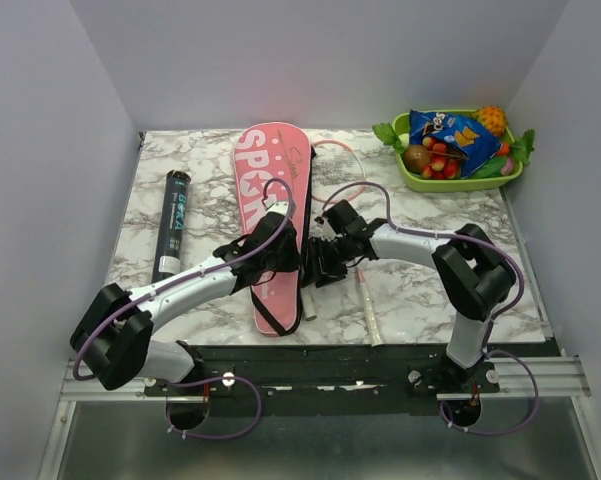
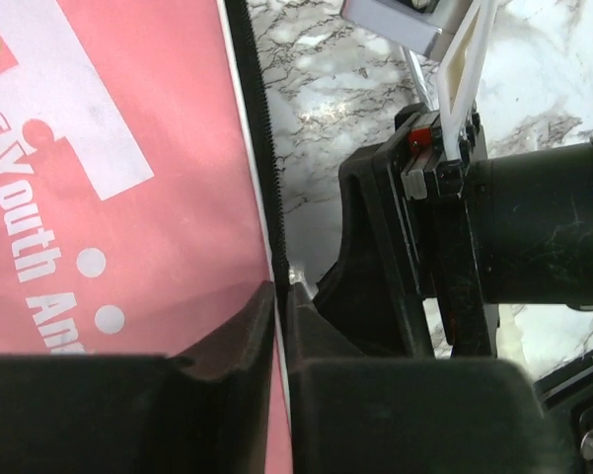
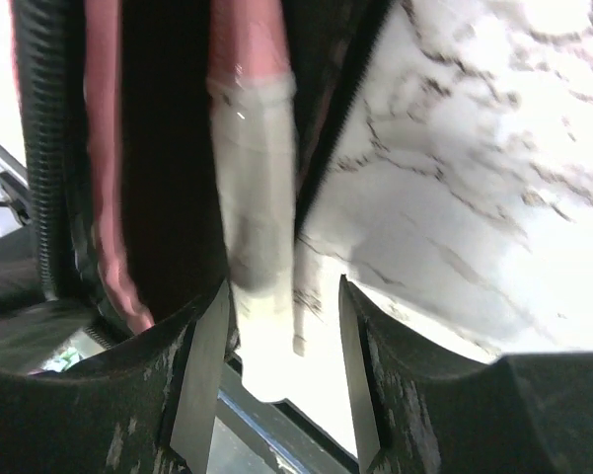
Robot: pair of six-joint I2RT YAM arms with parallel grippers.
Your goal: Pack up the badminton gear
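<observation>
The pink racket bag (image 1: 270, 200) lies lengthwise mid-table, with its zipper edge (image 2: 269, 188) running into my left gripper (image 2: 281, 308). That gripper (image 1: 283, 258) is pinched on the edge, with only a sliver between its jaws. My right gripper (image 1: 322, 266) sits just right of it, open. A racket's white handle (image 3: 259, 267) leans on the right gripper's (image 3: 283, 296) left finger and leaves a gap to the other. Its far end goes into the bag's dark opening (image 3: 168, 148). A second racket (image 1: 368, 308) lies on the marble. The dark tube (image 1: 172, 225) lies at the left.
A green tray (image 1: 412, 178) of fruit and snacks stands at the back right. The table's front edge (image 1: 380, 346) runs just below the loose racket's handle. In the left wrist view the right arm's black wrist (image 2: 533, 227) is close beside my left fingers.
</observation>
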